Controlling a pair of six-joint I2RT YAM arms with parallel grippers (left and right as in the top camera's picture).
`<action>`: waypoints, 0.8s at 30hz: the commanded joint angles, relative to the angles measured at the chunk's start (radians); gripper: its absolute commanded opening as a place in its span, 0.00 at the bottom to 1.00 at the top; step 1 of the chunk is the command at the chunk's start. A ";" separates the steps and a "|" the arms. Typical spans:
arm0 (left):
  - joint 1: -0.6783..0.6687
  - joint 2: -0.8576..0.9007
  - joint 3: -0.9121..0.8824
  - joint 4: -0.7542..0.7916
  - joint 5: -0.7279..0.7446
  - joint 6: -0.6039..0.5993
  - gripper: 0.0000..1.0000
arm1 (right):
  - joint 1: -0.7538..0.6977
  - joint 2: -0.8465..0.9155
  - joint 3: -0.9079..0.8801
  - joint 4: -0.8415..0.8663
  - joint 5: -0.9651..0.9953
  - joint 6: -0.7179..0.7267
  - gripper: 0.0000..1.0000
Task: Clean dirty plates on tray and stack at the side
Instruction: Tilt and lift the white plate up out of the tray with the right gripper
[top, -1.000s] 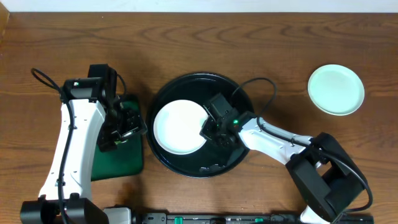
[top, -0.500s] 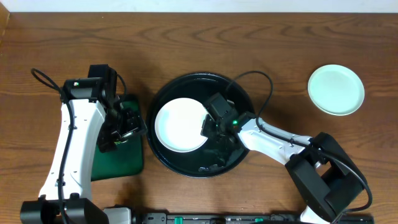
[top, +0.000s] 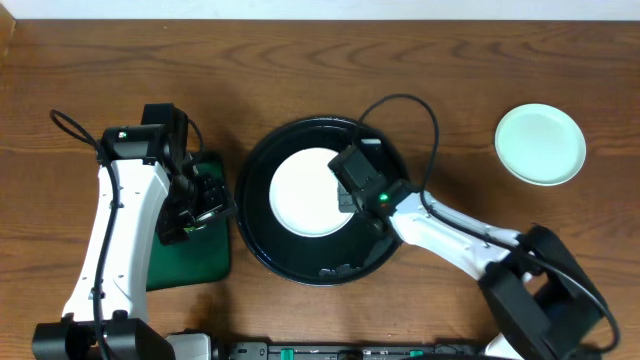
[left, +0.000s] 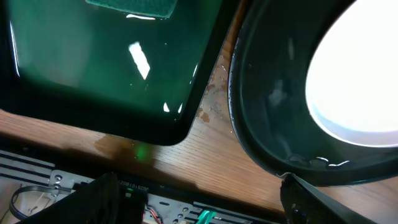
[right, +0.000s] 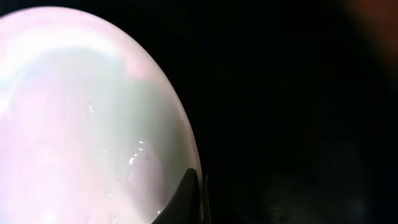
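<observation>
One thin rim pinch is all that the closed jaws of the right arm (top: 440, 228) have on the white plate (top: 305, 195) in the black tray (top: 262, 250), so a lift could drop it; the jaws of the left arm (top: 125, 215) gape empty.

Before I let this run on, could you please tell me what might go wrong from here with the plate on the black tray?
1. The right gripper seems to pinch only the rim of the white plate, whose surface looks wet; it may slip onto the black tray.
2. The right arm's cable loops above the tray's rim and might snag.
</observation>
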 joint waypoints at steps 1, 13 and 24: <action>-0.002 -0.003 -0.003 -0.005 -0.005 -0.003 0.84 | 0.001 -0.082 -0.004 -0.014 0.127 -0.105 0.01; -0.002 -0.003 -0.003 0.010 -0.005 -0.002 0.83 | 0.001 -0.306 -0.004 -0.026 0.153 -0.331 0.01; -0.002 -0.003 -0.003 0.017 -0.005 -0.003 0.83 | 0.004 -0.320 -0.004 0.002 0.307 -0.704 0.01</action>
